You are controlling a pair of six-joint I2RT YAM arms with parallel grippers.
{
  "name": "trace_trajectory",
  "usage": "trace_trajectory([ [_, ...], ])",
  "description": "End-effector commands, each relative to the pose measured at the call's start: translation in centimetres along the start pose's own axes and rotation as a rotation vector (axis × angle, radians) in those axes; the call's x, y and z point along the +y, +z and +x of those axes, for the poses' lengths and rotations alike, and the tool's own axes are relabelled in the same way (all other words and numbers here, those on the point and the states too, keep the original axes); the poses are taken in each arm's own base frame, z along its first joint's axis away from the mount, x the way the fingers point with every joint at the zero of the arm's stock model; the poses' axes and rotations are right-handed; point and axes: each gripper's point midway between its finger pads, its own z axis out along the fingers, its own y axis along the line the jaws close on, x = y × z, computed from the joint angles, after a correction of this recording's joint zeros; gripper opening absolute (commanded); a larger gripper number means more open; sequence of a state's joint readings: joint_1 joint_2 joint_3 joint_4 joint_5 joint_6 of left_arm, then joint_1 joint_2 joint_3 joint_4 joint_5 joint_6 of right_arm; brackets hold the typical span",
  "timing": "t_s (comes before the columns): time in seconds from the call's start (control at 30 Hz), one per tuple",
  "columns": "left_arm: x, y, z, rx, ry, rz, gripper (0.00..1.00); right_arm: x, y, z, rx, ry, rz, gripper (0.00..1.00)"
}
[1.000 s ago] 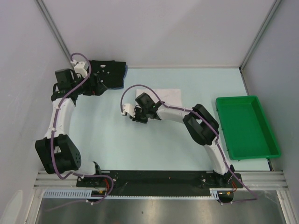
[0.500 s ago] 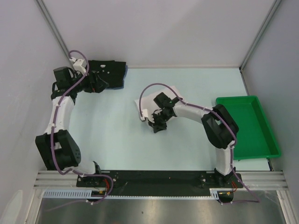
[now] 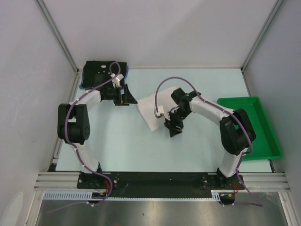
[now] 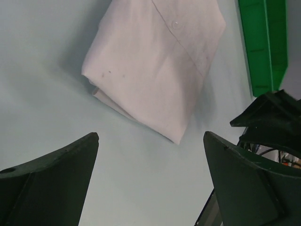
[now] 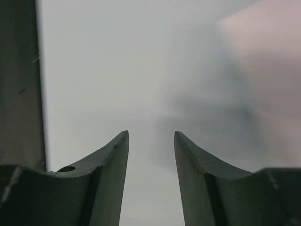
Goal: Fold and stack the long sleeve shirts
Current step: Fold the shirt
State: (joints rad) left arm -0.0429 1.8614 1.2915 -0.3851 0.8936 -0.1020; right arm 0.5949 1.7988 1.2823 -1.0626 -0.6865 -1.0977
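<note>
A robotics lab cell — plain grey panel walls, silver metal frame posts, a pale blue tabletop, an aluminium mounting rail.

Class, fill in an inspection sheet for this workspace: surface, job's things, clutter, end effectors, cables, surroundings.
Surface: pale table, no spills seen.
Job's things: white shirt folded, mid-table; black shirt at far left corner.
Clutter: green tray, right side.
End effectors: left end effector open, holding nothing; right end effector open, beside white shirt.
Cables: purple cables follow both arms.
Surroundings: grey walls.
</note>
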Motion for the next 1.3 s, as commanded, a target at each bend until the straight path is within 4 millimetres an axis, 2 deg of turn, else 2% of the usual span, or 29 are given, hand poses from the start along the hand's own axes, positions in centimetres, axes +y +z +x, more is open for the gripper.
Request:
trace_trajectory([
  [0.0, -0.5, -1.3, -4.0, -0.101, -0.006, 0.043, 0.99, -8.1, -4.4, -9.3, -0.247, -0.1, 0.382, 0.52],
  [0.03, -0.5, -1.3, -4.1, -0.105, -0.003, 0.036, 1.0, -8.5, -3.7, -9.8, -0.237, -0.149, 0.408, 0.59],
  [0.07, 0.4, -2.1, -4.4, -0.124, -0.012, 0.014, 1.0, -9.1, -3.0, -9.9, -0.218, -0.182, 0.426, 0.6],
  [0.1, 0.8, -2.3, -4.2, -0.125, -0.016, 0.009, 0.99, -9.5, -1.9, -10.7, -0.199, -0.227, 0.438, 0.61],
  [0.13, 0.7, -2.7, -4.2, -0.133, -0.012, 0.004, 1.0, -10.3, -0.6, -10.4, -0.174, -0.235, 0.428, 0.62],
  [0.17, 0.8, -2.9, -4.1, -0.136, -0.014, -0.002, 1.0, -10.9, 0.0, -10.7, -0.165, -0.236, 0.434, 0.62],
  [0.2, 1.1, -3.2, -3.9, -0.139, -0.023, -0.008, 0.99, -11.5, 0.3, -11.7, -0.158, -0.262, 0.454, 0.63],
  [0.23, 1.0, -3.6, -4.0, -0.147, -0.017, -0.01, 0.99, -12.2, 1.3, -11.6, -0.143, -0.257, 0.45, 0.63],
  [0.3, 1.3, -4.2, -3.7, -0.156, -0.014, -0.029, 1.0, -12.7, 2.0, -12.8, -0.141, -0.294, 0.479, 0.62],
  [0.43, 1.8, -5.6, -3.6, -0.182, -0.021, -0.054, 1.0, -13.5, 4.7, -12.3, -0.087, -0.326, 0.471, 0.58],
  [0.5, 2.1, -6.4, -3.5, -0.195, -0.024, -0.066, 0.99, -14.2, 6.2, -11.0, -0.034, -0.324, 0.466, 0.54],
  [0.6, 2.2, -7.2, -3.5, -0.206, -0.014, -0.083, 0.99, -14.3, 7.3, -9.3, 0.02, -0.314, 0.443, 0.45],
  [0.63, 2.2, -7.4, -3.6, -0.211, -0.008, -0.089, 1.0, -14.2, 7.6, -8.7, 0.034, -0.308, 0.433, 0.38],
  [0.7, 2.3, -7.8, -3.5, -0.214, -0.001, -0.095, 1.0, -13.6, 7.7, -7.7, 0.047, -0.298, 0.4, 0.26],
  [0.73, 2.4, -7.7, -3.4, -0.212, 0.0, -0.096, 0.99, -13.3, 7.8, -7.1, 0.052, -0.286, 0.385, 0.1],
  [0.77, 2.5, -7.7, -3.3, -0.21, -0.002, -0.099, 1.0, -13.0, 7.8, -6.6, 0.056, -0.279, 0.368, 0.01],
  [0.8, 2.6, -7.6, -3.1, -0.205, -0.001, -0.097, 0.99, -12.5, 7.6, -6.6, 0.045, -0.272, 0.353, 0.0],
  [0.9, 2.6, -7.5, -3.0, -0.206, 0.003, -0.089, 0.99, -11.2, 6.7, -6.7, 0.02, -0.271, 0.324, 0.0],
  [1.0, 2.5, -7.5, -3.0, -0.205, 0.004, -0.081, 0.99, -10.0, 5.0, -8.2, -0.049, -0.271, 0.307, 0.23],
  [1.03, 2.5, -7.5, -2.9, -0.204, 0.001, -0.082, 0.99, -9.5, 3.8, -9.2, -0.074, -0.287, 0.322, 0.33],
  [1.13, 2.2, -7.6, -3.0, -0.205, 0.006, -0.071, 1.0, -8.4, 1.9, -10.7, -0.132, -0.316, 0.325, 0.36],
  [1.27, 2.2, -7.6, -2.8, -0.201, 0.007, -0.073, 1.0, -7.6, 1.7, -9.2, -0.095, -0.347, 0.309, 0.36],
])
